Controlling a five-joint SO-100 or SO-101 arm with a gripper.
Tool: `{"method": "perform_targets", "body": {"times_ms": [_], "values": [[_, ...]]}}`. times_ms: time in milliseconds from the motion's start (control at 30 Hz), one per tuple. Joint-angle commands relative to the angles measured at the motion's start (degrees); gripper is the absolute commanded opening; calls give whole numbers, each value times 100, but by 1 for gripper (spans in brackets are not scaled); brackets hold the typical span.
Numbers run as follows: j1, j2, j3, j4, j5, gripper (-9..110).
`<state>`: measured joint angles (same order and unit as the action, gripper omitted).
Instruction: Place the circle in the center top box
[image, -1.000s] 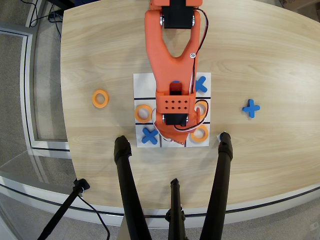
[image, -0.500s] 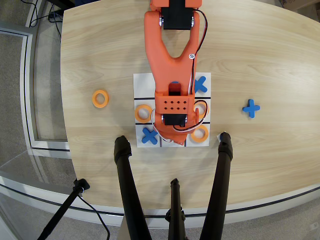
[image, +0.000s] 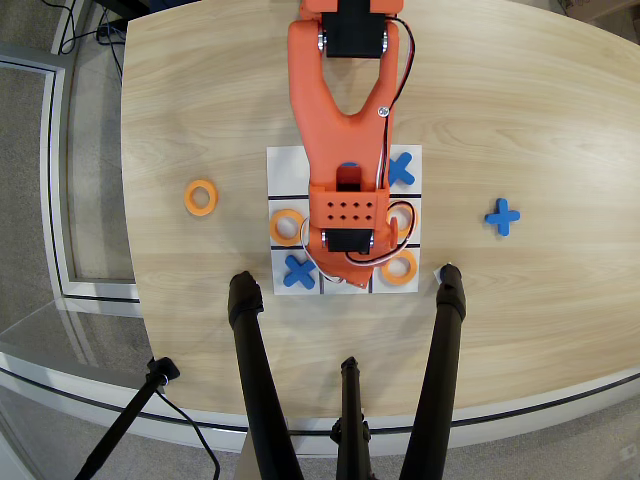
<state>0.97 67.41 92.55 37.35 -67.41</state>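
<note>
Wooden tabletop (image: 520, 120) carries the grid board (image: 285, 165); the arm (image: 340, 130) hides the tool, state indeterminable.

We find no writing, label, brand or number that can be read anywhere in the overhead view. The only signs we can make out are game marks: blue cross pieces, one on the far right cell of the board (image: 402, 168), one on its near left cell (image: 298, 271) and one lying on the counter (image: 200, 100) to the right (image: 502, 216), and orange rings, such as the one left of the board (image: 201, 197).
</note>
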Motion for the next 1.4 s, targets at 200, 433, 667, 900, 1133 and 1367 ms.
{"method": "perform_targets", "body": {"times_ms": [200,433,667,900,1133,1367], "values": [[202,800,-712,1380,-18,14],[378,1450,-791,1925,-9,14],[650,2944,123,2065,-141,14],[1125,5106,2487,1986,-993,14],[1582,6996,5159,1160,-1749,14],[1916,8587,7198,264,-2171,14]]}}
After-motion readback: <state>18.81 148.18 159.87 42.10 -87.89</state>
